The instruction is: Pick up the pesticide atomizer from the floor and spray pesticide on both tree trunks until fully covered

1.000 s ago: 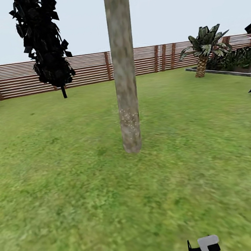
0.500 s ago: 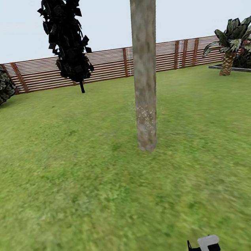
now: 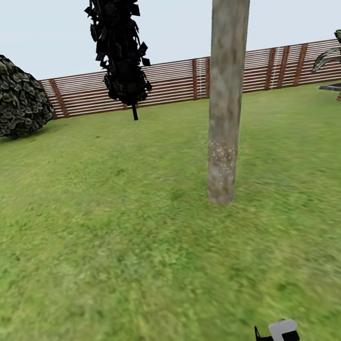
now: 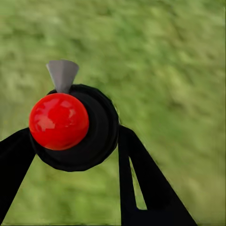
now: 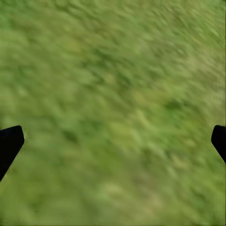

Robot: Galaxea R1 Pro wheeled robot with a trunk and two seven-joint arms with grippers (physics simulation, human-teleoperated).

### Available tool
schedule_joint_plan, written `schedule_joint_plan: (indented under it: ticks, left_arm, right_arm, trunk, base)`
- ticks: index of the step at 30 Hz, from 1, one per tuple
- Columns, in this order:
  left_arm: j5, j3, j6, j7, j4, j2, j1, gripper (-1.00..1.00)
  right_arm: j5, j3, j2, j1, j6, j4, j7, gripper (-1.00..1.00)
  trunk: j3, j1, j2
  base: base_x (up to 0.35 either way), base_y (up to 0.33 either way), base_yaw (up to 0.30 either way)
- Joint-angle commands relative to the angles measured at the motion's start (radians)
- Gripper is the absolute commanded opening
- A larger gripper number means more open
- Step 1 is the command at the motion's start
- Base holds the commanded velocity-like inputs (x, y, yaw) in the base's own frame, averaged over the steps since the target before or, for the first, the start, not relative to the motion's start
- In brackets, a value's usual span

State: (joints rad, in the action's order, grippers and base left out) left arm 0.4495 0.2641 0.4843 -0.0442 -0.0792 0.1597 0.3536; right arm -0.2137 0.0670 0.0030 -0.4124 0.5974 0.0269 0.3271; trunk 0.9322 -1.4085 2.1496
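Pesticide atomizer [image 4: 70,127] clamped in left end effector [image 4: 75,155], red top toward camera, carried for spraying; tree trunk [image 3: 226,103] ahead; right end effector [image 5: 113,141] spread wide, empty.

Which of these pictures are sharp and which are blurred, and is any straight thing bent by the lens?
Head view: the fence and trunk are fairly sharp, the near grass is smeared, and the trunk leans, perhaps lens distortion. Left wrist view: the atomizer is crisp between the left gripper's fingers, the grass behind blurred. Right wrist view: all grass is blurred.
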Motion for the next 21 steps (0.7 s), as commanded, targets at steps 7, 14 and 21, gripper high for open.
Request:
schedule_joint_plan:
  ticks: [7,14,21]
  left_arm:
    - [0.011,0.006,0.002,-0.003,0.001,0.000,0.001,-1.00]
    - [0.012,0.006,0.002,-0.003,0.001,0.000,0.001,-1.00]
    - [0.011,0.006,0.002,-0.003,0.001,0.000,0.001,-1.00]
  right_arm:
    - [-0.006,0.007,0.000,0.000,-0.001,-0.001,0.010,1.00]
    - [-0.006,0.007,0.000,0.000,-0.001,-0.001,0.010,1.00]
    - [-0.006,0.007,0.000,0.000,-0.001,-0.001,0.010,1.00]
  trunk:
    - [0.005,0.000,0.000]
    - [0.010,0.000,0.000]
    - [0.017,0.000,0.000]
  base:
    - [-0.080,0.072,0.279]
    - [-0.181,0.165,0.276]
    - [-0.007,0.006,0.257]
